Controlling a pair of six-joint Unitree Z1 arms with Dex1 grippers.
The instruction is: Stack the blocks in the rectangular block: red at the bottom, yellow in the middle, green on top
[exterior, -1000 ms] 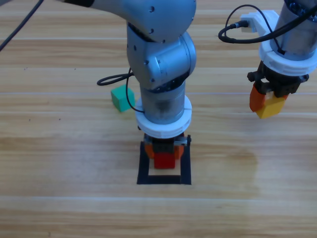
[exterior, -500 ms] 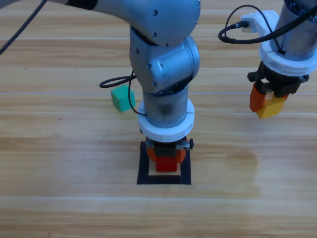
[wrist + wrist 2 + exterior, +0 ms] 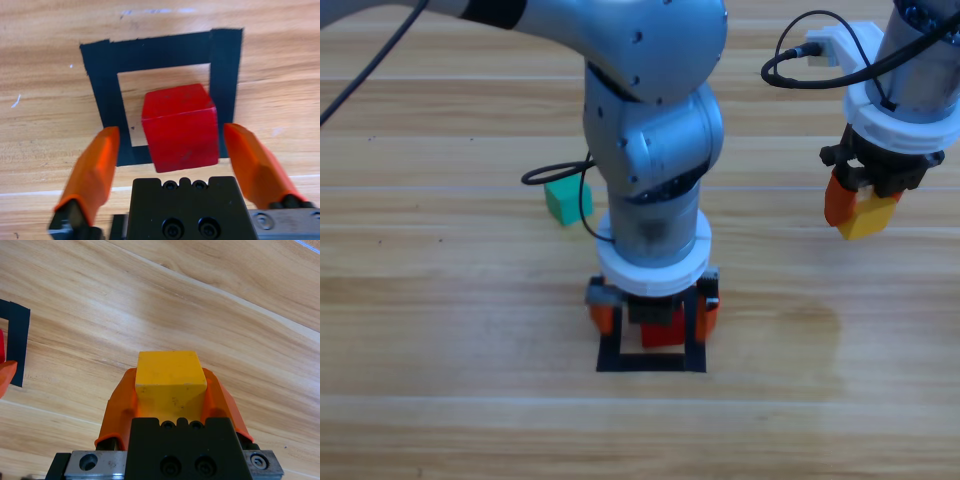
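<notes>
The red cube (image 3: 180,127) rests inside the black tape square (image 3: 152,47), over its near edge in the left wrist view. My left gripper (image 3: 653,308) stands open around the red cube (image 3: 663,331), jaws apart on both sides without touching it. The tape square (image 3: 650,362) lies at the table's middle front. My right gripper (image 3: 858,208) hangs above the table at the right, shut on the yellow cube (image 3: 868,215); the right wrist view shows the yellow cube (image 3: 170,377) clamped between its jaws. The teal-green cube (image 3: 563,199) sits on the table left of the left arm.
A black cable (image 3: 555,175) loops from the left arm next to the green cube. The wooden table (image 3: 440,330) stretches wide to the left and front of the square. A cable (image 3: 800,55) arcs beside the right arm.
The left gripper's jaws have spread apart, letting go of the red cube inside the tape square. The right arm with the yellow cube has not moved.
</notes>
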